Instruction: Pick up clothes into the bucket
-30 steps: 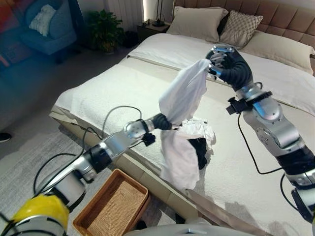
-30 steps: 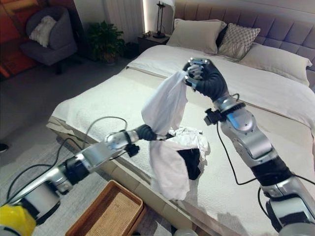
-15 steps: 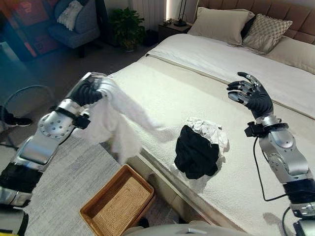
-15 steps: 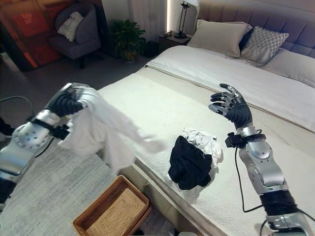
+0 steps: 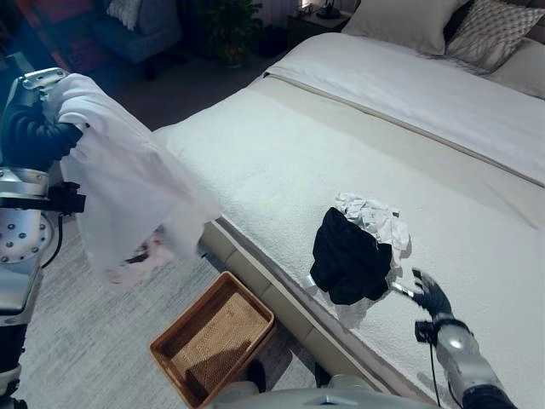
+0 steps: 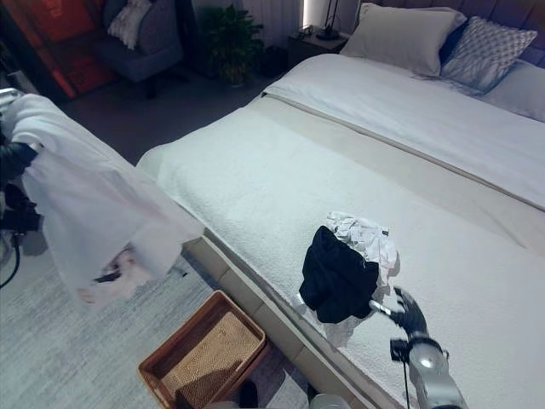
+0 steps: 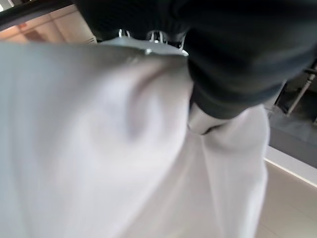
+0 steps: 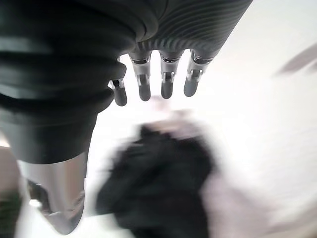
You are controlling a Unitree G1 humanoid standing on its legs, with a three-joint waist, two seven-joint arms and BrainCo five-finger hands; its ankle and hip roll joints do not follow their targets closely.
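Observation:
My left hand (image 5: 32,128) is raised at the far left, off the bed, shut on a large white garment (image 5: 128,196) that hangs over the floor; the white cloth (image 7: 124,148) also shows close up in the left wrist view. The brown wicker basket (image 5: 213,336) sits on the floor by the bed's side, below and right of the hanging garment. A black garment (image 5: 349,256) and a crumpled white one (image 5: 375,217) lie together near the bed's edge. My right hand (image 5: 430,298) moves low beside the black garment, its fingers (image 8: 153,79) straight and open.
The wide white bed (image 5: 281,145) fills the middle and right, with pillows (image 6: 409,38) at its head. A dark armchair (image 6: 140,38) and a potted plant (image 6: 226,34) stand at the back left. A grey rug (image 5: 85,341) covers the floor around the basket.
My left hand has lifted the white garment higher and further left, away from the bed. My right arm has dropped from mid-air to the bed beside the black garment. The camera has shifted.

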